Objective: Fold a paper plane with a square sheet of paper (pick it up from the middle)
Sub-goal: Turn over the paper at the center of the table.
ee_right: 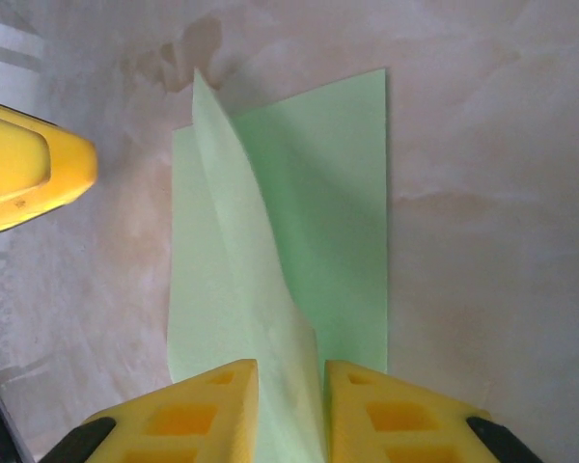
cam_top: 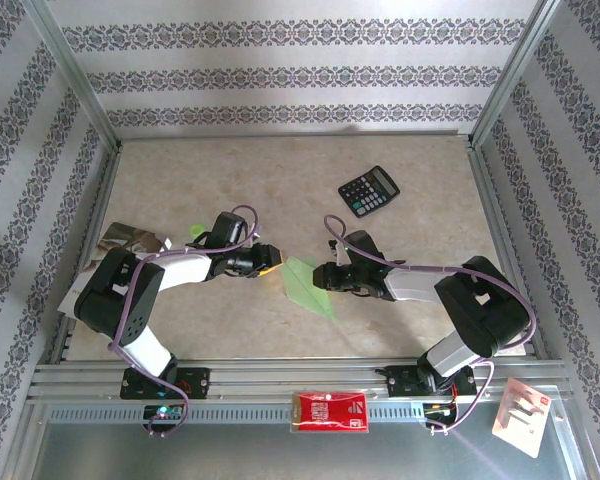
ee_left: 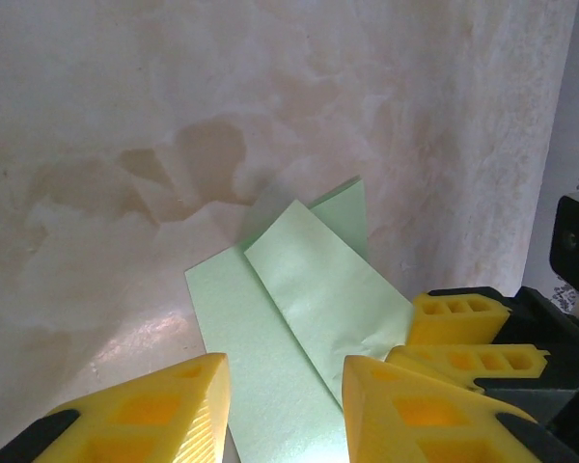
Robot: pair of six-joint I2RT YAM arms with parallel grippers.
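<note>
The left hand [cam_top: 268, 262] hangs low over the worktop [cam_top: 280, 170] with its jaws partly open and nothing gripped; the part-folded sheet of paper [cam_top: 305, 285] lies between its fingers [ee_left: 145, 415], near the middle of the worktop and a little toward the near edge. The right hand [cam_top: 323, 277] is closing on a flap of that sheet, which stands clear of the layer below. The risk I see is skew. With neither side pinned yet, any pull by the right hand could drag the whole sheet across the smooth worktop, so the crease would land off-line. If the left hand closes or presses carelessly, it could crumple the thin paper or catch both layers at once. The two hands sit very close together, so their yellow fingers could bump each other. A hard tug could also tear the flap at the pinch. As for containers, a calculator [cam_top: 369, 190] sits toward the far right, and a sealed red-and-white packet [cam_top: 330, 410] lies on the rail at the near edge; I cannot tell what is in it.
</note>
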